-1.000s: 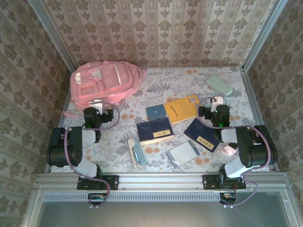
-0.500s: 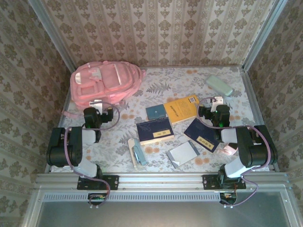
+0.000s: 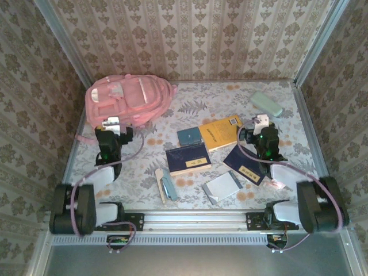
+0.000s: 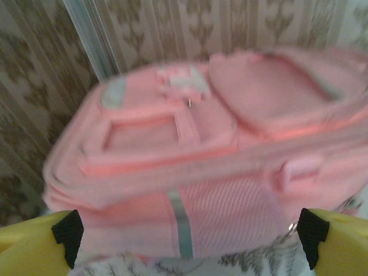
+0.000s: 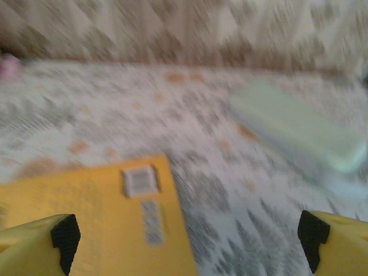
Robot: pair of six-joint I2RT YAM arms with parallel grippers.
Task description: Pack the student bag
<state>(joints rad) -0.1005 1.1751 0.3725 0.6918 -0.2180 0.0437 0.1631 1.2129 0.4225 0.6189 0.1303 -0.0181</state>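
Left wrist: bag (image 4: 218,144) soft, floppy, prob. light — grab zip seam or strap, not loose fabric — left hand (image 4: 190,238) & right hand (image 5: 190,238) both released, empty.

I can read no word or number anywhere. The yellow book (image 5: 86,230) carries a white label (image 5: 140,180) and a barcode-like strip (image 5: 152,223), both blurred past reading. The labels on the left navy book (image 3: 188,158) and the right navy book (image 3: 247,165), and the bag's (image 4: 201,172) white tag (image 4: 183,80), are too small.
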